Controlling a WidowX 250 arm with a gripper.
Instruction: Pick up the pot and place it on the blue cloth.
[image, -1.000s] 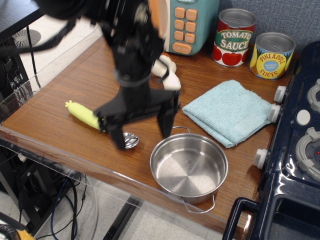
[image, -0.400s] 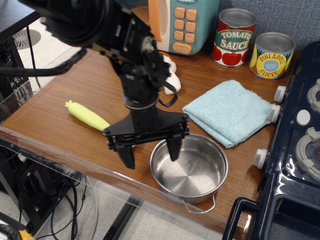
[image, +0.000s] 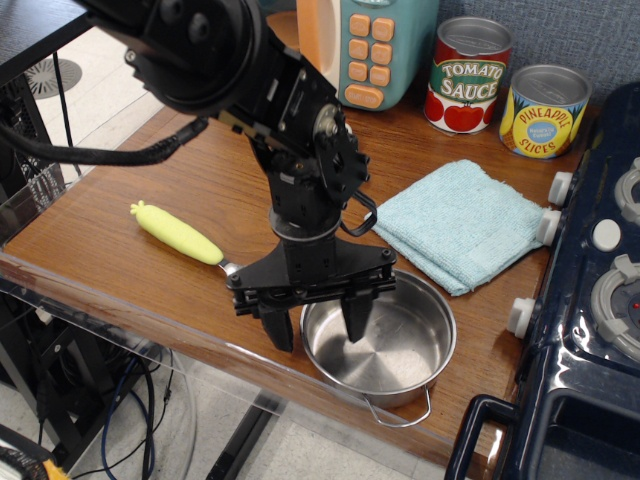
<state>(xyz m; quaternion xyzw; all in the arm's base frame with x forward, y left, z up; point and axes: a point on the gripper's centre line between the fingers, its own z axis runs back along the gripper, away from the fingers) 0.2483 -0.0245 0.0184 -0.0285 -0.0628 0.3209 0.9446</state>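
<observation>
A yellow-handled utensil (image: 178, 233) lay toward the table's (image: 120, 200) left front edge. Next came the gripper (image: 318, 324), fingers spread, one finger outside the pot's (image: 395, 345) left rim and the other inside it. The pot sat at the front edge. The blue cloth (image: 458, 222) lay behind it, toward the right edge. Along the back edge stood cans reading "TOMATO SAUCE" (image: 468, 75) and "PINEAPPLE SLICES" (image: 543, 110).
</observation>
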